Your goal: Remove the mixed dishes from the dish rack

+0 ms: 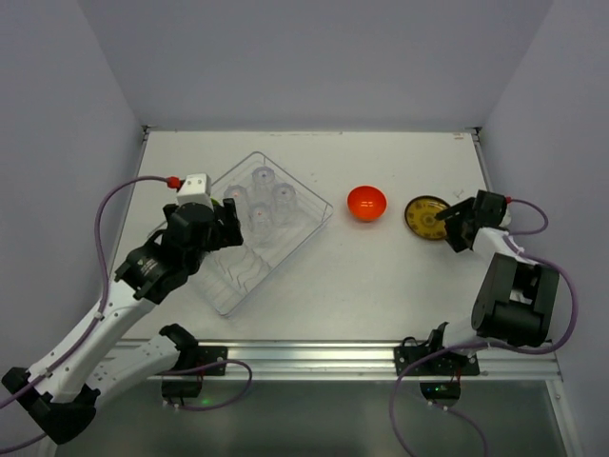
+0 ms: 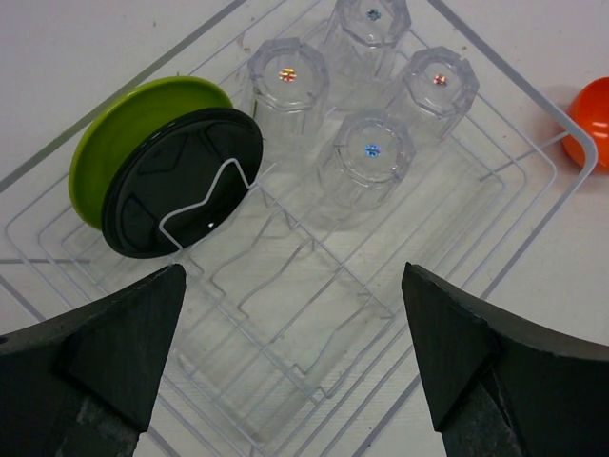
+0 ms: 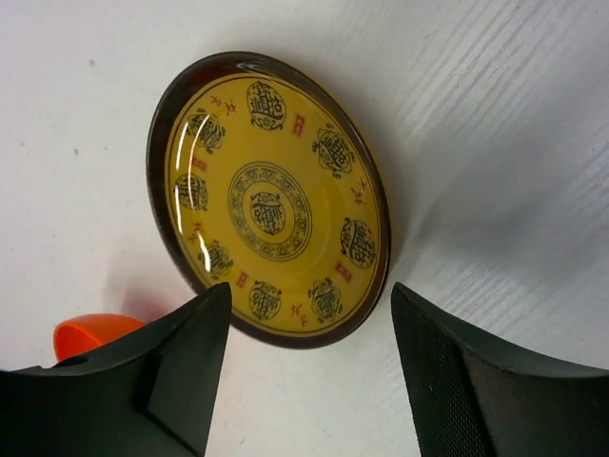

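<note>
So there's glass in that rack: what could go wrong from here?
The green plate, a black disc tight against it, stands on edge behind a wire loop of the dish rack; lifting it could snag the wire.
The four tumblers stand upside down and close-packed; the open left gripper, reaching for one, could knock a neighbour.
The right gripper hangs open over the yellow plate, the orange bowl nearby; a careless sweep could shove either.

The orange bowl is cut off at the left wrist view's right edge. From above, the left gripper hides the green plate and black plate.
</note>
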Robot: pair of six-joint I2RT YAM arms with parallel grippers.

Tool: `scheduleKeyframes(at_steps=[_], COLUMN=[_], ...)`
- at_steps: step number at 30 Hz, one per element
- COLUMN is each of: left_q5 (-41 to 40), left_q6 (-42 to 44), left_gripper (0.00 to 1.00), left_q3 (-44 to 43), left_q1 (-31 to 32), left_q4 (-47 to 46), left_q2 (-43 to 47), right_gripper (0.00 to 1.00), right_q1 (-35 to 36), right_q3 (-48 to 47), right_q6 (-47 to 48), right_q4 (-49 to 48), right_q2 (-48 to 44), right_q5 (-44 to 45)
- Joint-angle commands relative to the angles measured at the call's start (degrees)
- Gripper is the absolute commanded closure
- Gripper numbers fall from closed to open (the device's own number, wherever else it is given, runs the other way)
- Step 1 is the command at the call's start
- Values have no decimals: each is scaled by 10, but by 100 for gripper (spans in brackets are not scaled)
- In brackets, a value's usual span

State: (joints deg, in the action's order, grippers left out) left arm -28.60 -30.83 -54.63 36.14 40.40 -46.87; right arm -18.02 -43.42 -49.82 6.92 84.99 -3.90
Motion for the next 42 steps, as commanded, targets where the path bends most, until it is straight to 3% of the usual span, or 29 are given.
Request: scheduleKeyframes(at_steps=[1,4,5,6,9,12,16,20,25,29,31,42], left_q5=[-51,-87,-95,-95,-81,-109,-116,-43,-29,-37,-44,-34], left_q6=[54,99,123,135,204,248,327,357,358,366,371,390], left_gripper=[0,0,0,0,0,0,0,0,1,16,29,40], left_q3=[-52,-76,-92,-98,-111,-109,-92,-106,-122,-121,-117,-118], left_q1=[-1,-1,-1,-1,-1,-2,-25,-129,-141,-142,-143,-161], left_q4=[26,49,57,62,65,66,38,12,13,14,11,-7], left_q2=[-28,-51,-57,-69,-99,-137,-189,-241,-298,-314,-318,-371], right_gripper=[30,23,15,1,1,1,1,1,1,1,1,1], right_q1=[-2,-2,-1,-1,1,19,39,42,60,77,87,98], right_q3=[1,3,16,25,45,53,69,80,93,89,91,91], right_q6=[25,71,87,115,140,149,157,159,153,161,163,173], right_q4=[18,42,34,6,-17,-7,-5,-16,-38,-35,-34,-26], right_q2=[-73,-166,-194,-220,-304,-363,-417,-424,-402,-403,-410,-421], right_q5=[-15,-33,-58,-151,-323,-375,-381,-392,-404,-400,-389,-376])
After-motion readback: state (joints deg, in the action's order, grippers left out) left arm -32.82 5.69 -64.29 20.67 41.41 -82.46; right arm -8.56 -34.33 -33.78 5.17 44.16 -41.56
